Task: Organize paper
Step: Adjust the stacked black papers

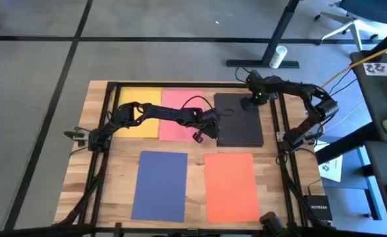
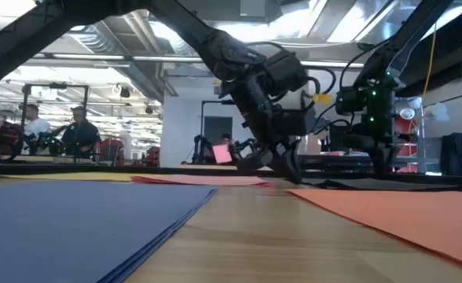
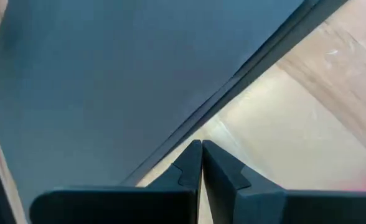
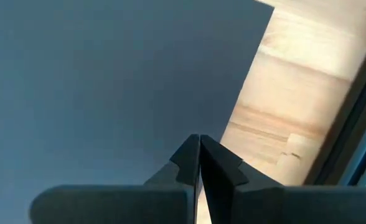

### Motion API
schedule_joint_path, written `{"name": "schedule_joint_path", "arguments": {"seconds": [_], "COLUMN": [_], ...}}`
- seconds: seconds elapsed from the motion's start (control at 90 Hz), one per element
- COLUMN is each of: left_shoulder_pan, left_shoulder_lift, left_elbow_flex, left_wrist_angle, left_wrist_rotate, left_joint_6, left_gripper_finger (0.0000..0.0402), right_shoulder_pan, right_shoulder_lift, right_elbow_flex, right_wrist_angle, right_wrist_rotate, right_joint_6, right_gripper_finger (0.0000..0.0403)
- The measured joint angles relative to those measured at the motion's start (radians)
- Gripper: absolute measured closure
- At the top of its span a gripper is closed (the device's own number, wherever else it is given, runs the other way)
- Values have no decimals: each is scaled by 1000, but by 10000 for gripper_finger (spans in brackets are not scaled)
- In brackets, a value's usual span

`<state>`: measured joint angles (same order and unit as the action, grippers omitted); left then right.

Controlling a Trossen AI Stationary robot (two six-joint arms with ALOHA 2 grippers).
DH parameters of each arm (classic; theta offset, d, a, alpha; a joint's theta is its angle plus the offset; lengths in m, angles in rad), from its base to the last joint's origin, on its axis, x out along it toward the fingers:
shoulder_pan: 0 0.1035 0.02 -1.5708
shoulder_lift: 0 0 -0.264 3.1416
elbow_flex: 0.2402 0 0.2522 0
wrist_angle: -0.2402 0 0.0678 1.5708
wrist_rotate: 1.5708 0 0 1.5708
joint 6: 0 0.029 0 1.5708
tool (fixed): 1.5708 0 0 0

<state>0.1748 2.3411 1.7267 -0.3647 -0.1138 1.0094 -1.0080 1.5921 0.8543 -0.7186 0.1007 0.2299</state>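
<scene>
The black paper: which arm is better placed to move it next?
Probably the right: its pincer sits shut at the black paper's far edge, while the left pincer, also shut, is beside its near-left edge.

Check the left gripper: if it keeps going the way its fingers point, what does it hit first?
Likely the black sheet. The left gripper, fingers closed, points at its near edge, a strip of bare table beside it. Depth is unclear; it may already be touching.

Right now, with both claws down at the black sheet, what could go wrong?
1. Both claws are shut with nothing held. The left claw sits at the black sheet's edge by the pink sheet, so a push may crumple either one.
2. The right claw presses near the far edge, so opposing moves could buckle the sheet.
</scene>
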Motion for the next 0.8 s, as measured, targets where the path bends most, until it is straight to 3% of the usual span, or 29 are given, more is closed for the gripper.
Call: {"name": "schedule_joint_path", "arguments": {"seconds": [0.622, 0.8], "left_shoulder_pan": [10, 10], "left_shoulder_lift": [4, 4], "left_elbow_flex": [12, 11], "left_wrist_angle": [-15, -16], "left_wrist_rotate": [6, 6], "left_joint_6": [-18, -48], "left_gripper_finger": [402, 402], "right_shoulder_pan": [1, 17], "right_shoulder_lift": [-57, -41], "right_elbow_flex": [14, 14], "right_wrist_angle": [-51, -45], "right_wrist_rotate": [-14, 31], "right_joint_6": [16, 49], "right_gripper_finger": [402, 403]}}
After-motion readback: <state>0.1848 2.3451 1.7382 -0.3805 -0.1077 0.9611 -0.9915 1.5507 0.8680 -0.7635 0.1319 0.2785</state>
